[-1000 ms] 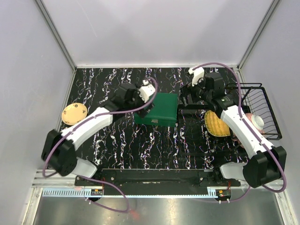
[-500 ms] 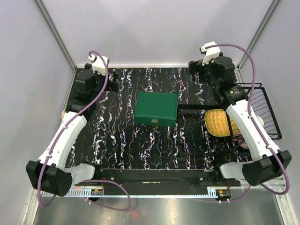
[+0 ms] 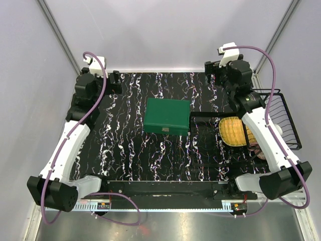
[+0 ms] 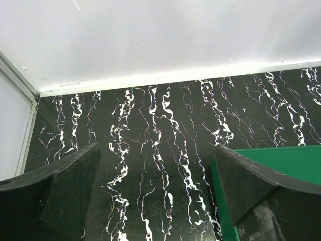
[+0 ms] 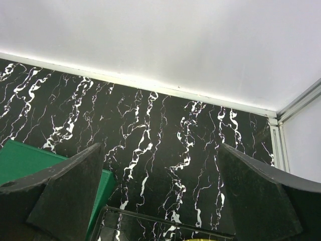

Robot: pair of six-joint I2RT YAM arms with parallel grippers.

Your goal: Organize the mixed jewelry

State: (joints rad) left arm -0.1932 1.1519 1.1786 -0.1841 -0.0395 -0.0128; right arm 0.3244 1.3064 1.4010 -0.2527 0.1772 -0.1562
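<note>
None of the mixed jewelry shows in any view. A closed green box (image 3: 167,116) lies flat in the middle of the black marbled table (image 3: 130,145). My left gripper (image 3: 114,82) is open and empty at the far left corner, well left of the box. In the left wrist view my left gripper (image 4: 156,150) stands over bare table, with the green box (image 4: 286,160) at its right finger. My right gripper (image 3: 210,76) is open and empty at the far right, beyond the box. In the right wrist view my right gripper (image 5: 160,148) shows a corner of the box (image 5: 25,158) at lower left.
A yellow woven oval mat (image 3: 231,131) lies right of the box, partly under my right arm. A thin black wire frame (image 3: 200,116) sits between box and mat and also shows in the right wrist view (image 5: 150,218). A black wire basket (image 3: 282,113) stands at the right edge. White walls close the back.
Both grippers have left the green box and swung to the far corners, left to the far left, right to the far right. The tan disc at the left is now hidden by my left arm.
</note>
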